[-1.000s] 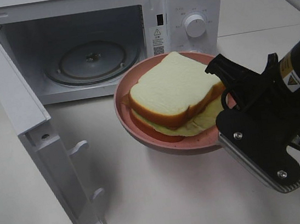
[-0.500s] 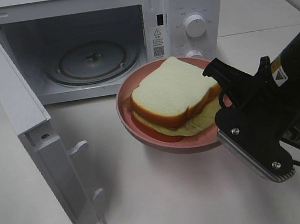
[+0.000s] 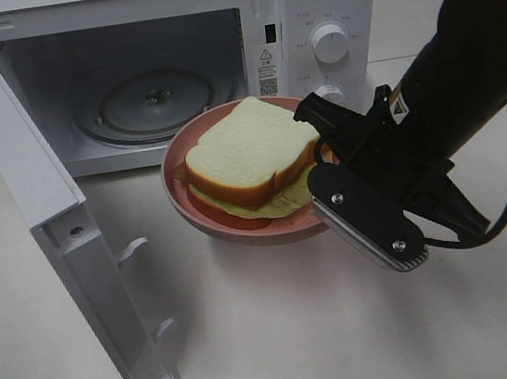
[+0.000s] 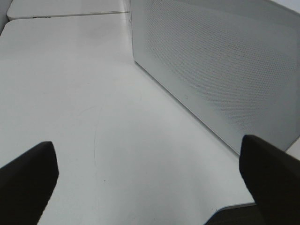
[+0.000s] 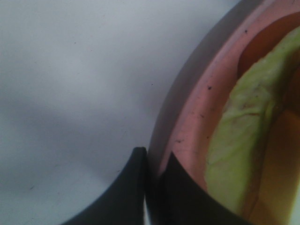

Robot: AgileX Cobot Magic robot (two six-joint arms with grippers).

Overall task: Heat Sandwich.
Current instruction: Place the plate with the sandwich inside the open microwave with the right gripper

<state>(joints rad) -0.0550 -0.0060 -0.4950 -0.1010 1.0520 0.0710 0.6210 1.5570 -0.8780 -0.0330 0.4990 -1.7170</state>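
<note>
The sandwich (image 3: 244, 153), white bread with tan crust and pale green filling, lies on a round pink plate (image 3: 179, 167). The plate hangs just in front of the open microwave (image 3: 322, 3), slightly above the table. My right gripper (image 3: 321, 148) is shut on the plate's right rim. In the right wrist view the gripper (image 5: 154, 164) pinches the pink rim (image 5: 187, 126), with the filling (image 5: 239, 140) just beyond it. My left gripper (image 4: 146, 143) is open and holds nothing, facing the microwave's perforated side panel (image 4: 220, 61). It is out of the high view.
The microwave door (image 3: 40, 199) swings wide open to the left, reaching toward the table's front. The glass turntable (image 3: 156, 99) sits inside the cavity. A control knob (image 3: 329, 42) is on the right panel. White table (image 3: 282, 335) lies in front.
My right arm has carried the plate and sandwich to the left and toward the microwave opening. The grip on the rim is unchanged.
</note>
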